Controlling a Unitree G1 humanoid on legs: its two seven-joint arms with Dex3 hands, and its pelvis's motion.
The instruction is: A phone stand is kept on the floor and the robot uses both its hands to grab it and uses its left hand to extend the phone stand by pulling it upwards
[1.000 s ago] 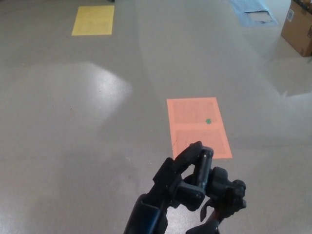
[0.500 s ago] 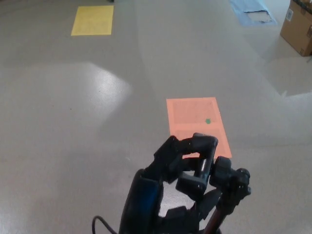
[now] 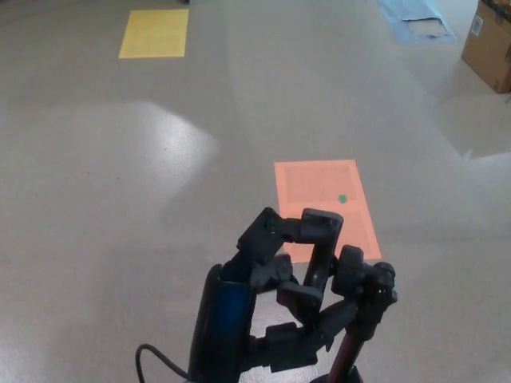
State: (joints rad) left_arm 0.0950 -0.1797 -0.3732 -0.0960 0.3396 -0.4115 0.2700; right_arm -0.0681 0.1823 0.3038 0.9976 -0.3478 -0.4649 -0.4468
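The stand (image 3: 361, 307) rises at the bottom edge of the head view, just below the orange sheet (image 3: 326, 207) on the floor (image 3: 120, 199); its black knobbed head sits on a thin reddish pole that runs down out of the frame; the left hand (image 3: 291, 271) comes up from the bottom, just left of the stand's head, its fingers (image 3: 319, 239) curled round toward the head and touching it, pinching the stand near the top; a black cable (image 3: 156, 359) loops beside the forearm, lower left of the stand; below the head more black finger shapes press against the pole, but whether they belong to the right hand cannot be told, so its state stays unclear; the orange sheet carries a small green dot (image 3: 342, 199); far above and left of the stand lies a yellow sheet (image 3: 155, 33); far above and right lie a blue sheet (image 3: 415, 20) and a cardboard box (image 3: 489, 44) at the frame's edge.
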